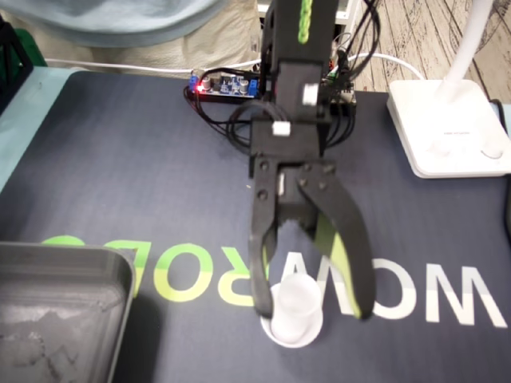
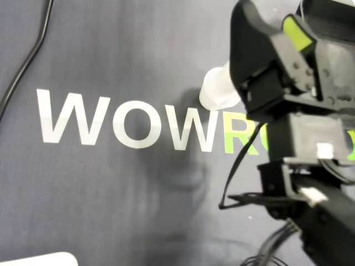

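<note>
Since the small white cup (image 1: 297,313) stands upright on the dark surface (image 1: 120,175), right at the white and green lettering (image 2: 49,116), you have it below the jaws of the tool (image 1: 313,309), not gripped. The tool is part open. In the fixed view the jaw on the left lines up with the cup's wall, while the jaw on the right, with its green strip, stands clearly apart from it.

That uneven spacing looks like your main risk. If you lower the tool as it is and close, the far jaw will likely shove the light cup sideways into the near one before both bear on it, and the cup could tip or skid out. Squeeze too hard and so thin a wall may buckle.

The grey tray (image 1: 64,311) lies well apart to the left in that view, and the white lamp base (image 1: 447,128) well apart to the upper right.

The arm comes in from the far edge of the surface, by the circuit board (image 1: 223,84). It is held so the tool points roughly level with the surface. In the overhead view the cup (image 2: 215,91) peeks out from beneath the tool's body.
</note>
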`<action>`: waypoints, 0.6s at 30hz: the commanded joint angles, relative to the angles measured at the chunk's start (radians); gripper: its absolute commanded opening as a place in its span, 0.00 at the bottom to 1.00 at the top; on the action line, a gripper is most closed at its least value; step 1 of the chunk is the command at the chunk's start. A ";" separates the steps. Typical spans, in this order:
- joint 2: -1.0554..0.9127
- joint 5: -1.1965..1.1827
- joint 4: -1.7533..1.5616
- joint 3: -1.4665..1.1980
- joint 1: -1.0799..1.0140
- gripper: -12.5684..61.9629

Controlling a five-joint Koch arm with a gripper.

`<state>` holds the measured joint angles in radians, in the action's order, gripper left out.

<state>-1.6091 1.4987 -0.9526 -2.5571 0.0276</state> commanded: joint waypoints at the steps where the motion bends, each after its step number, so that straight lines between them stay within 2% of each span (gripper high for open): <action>1: 0.009 0.018 -0.129 0.043 0.006 0.61; 18: 0.133 0.038 -0.138 -0.060 0.002 0.61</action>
<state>-1.4726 1.5309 -0.9925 -2.6246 0.0276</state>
